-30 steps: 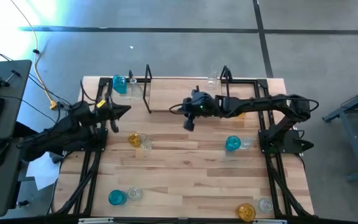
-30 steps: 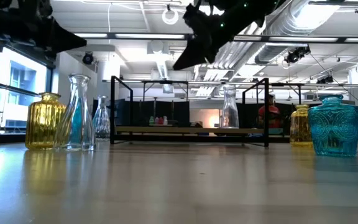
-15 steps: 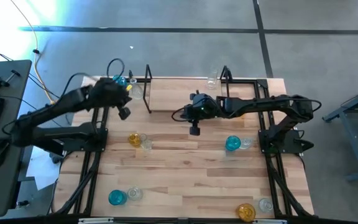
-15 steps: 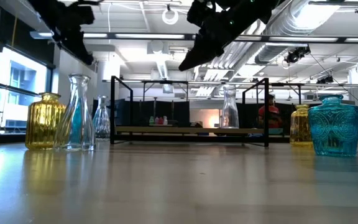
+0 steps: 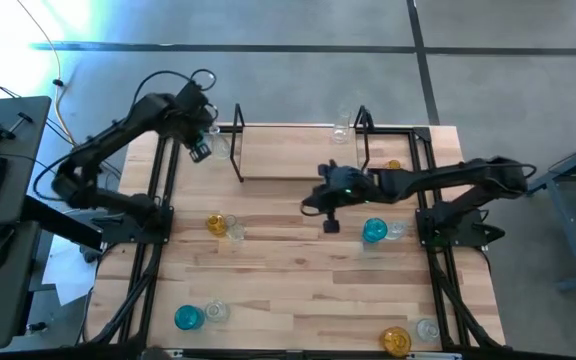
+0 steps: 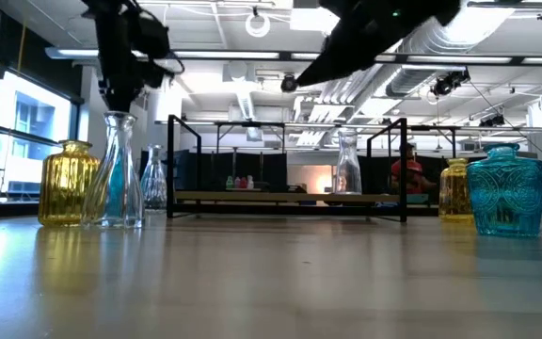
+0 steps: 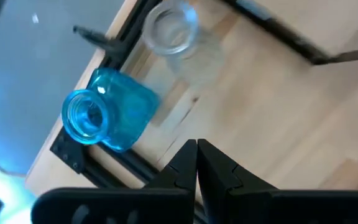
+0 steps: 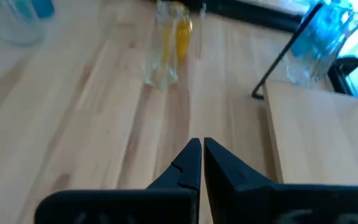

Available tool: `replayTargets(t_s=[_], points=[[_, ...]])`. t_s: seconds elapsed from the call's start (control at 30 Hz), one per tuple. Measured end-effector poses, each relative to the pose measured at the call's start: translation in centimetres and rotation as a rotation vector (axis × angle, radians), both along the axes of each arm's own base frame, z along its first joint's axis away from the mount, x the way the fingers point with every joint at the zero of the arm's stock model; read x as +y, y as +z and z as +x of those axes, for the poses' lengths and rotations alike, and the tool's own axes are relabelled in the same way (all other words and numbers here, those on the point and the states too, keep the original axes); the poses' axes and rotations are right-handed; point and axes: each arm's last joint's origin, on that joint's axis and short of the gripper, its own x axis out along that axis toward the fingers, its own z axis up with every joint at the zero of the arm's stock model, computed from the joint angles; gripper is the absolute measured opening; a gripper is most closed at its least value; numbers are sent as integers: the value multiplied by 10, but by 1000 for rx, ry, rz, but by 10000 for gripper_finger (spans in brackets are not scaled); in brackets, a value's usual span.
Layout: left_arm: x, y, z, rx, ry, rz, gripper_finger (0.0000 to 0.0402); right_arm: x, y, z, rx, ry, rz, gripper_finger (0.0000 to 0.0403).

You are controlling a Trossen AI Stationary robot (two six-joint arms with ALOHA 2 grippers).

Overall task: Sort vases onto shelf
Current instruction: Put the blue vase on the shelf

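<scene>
Lately swung the left pincer away from the counter's 9 o'clock edge and up to its 11 o'clock corner. Hung it there with fingers pressed together and empty, directly over a teal vase and a clear vase standing close together just outside the shelf's 9 o'clock end.

Meanwhile pulled the right pincer off the shelf's near edge toward 4 o'clock. Left it shut and empty as well, over open counter well to the 9 o'clock side of another teal vase and its clear neighbour.

Found most of the vases off the shelf: an amber-and-clear pair at 9 o'clock of centre, a teal-and-clear pair at 7 o'clock, an amber-and-clear pair at 5 o'clock. Spotted 1 clear vase at the shelf's far edge; could not tell whether on the board or behind it.

Judged both arms to be lining up on fresh targets, with sorting barely begun. Expected to need both pincers spread before any descent onto a neck.
</scene>
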Motion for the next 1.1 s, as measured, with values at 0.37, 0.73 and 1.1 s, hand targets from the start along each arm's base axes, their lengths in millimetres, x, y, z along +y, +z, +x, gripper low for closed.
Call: replayTargets(t_s=[0.37,0.73,1.1], points=[[38,-24,0,176,103,11,91,15,-6,-50,-161,-4,16,0],[65,-40,-6,205,152,40,122,27,-6,-54,-170,6,6,0],[79,-54,-15,155,183,-39,82,30,-5,-54,-176,5,18,0]])
